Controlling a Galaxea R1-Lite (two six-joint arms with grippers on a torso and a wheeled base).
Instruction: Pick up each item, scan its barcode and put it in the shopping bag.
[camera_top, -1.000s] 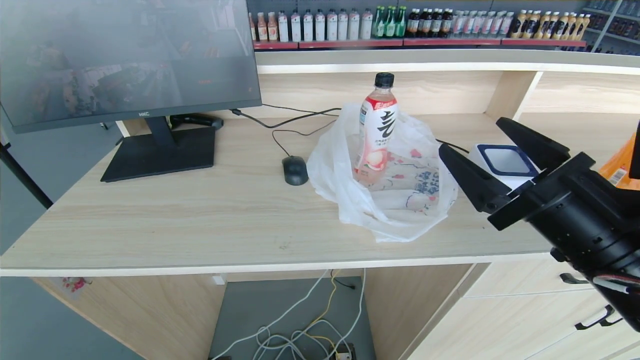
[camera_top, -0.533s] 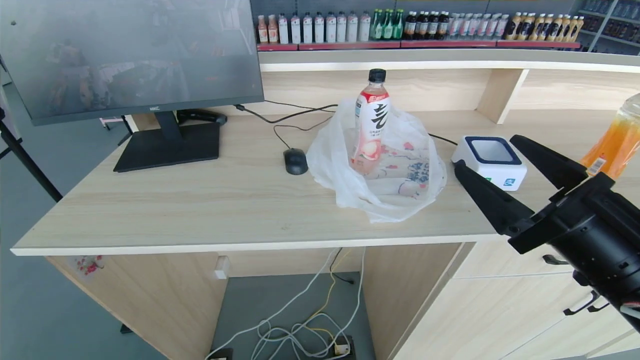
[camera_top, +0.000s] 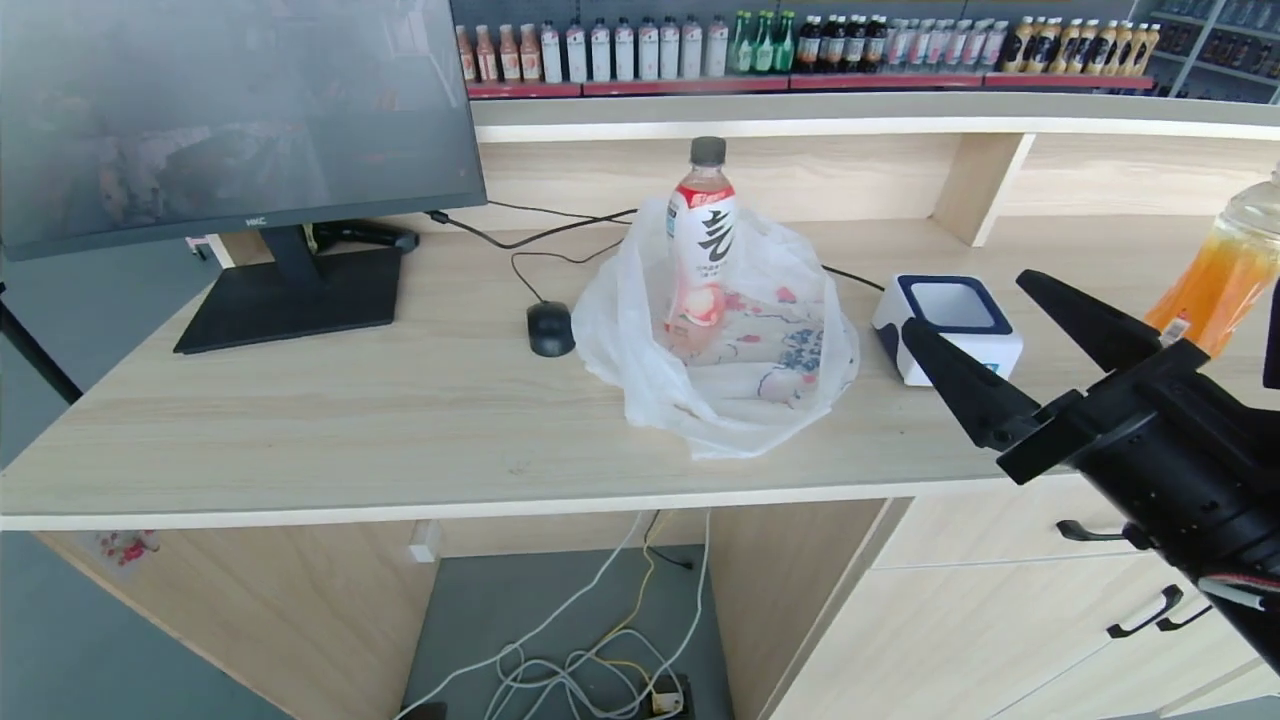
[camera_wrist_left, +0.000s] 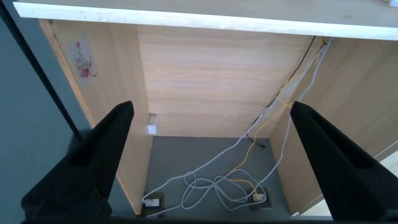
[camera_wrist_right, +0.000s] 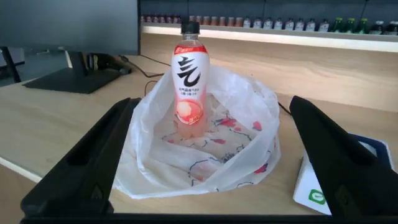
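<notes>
View has swung since a second ago, so everything slid left in the head frame; that's the camera, not the things. Real change: my right gripper (camera_top: 962, 300) has backed off toward the lower right, though its nearer finger still crosses in front of the scanner (camera_top: 940, 300). The orange bottle (camera_top: 1215, 280) now shows at the right edge, upright on the bench (camera_top: 350, 420). Right gripper is released, jaws wide, nothing in it. Left gripper (camera_wrist_left: 211, 106) is also spread and empty, hanging low in front of the bench with the floor cables (camera_wrist_left: 224, 180) below it. The pink bottle (camera_top: 697, 250) stands upright inside the shopping bag (camera_top: 620, 330) at frame centre, so that item looks done. My guess is the orange bottle is next: pick it up, scan it, bag it. It's well right of my open jaws, not yet reached.
</notes>
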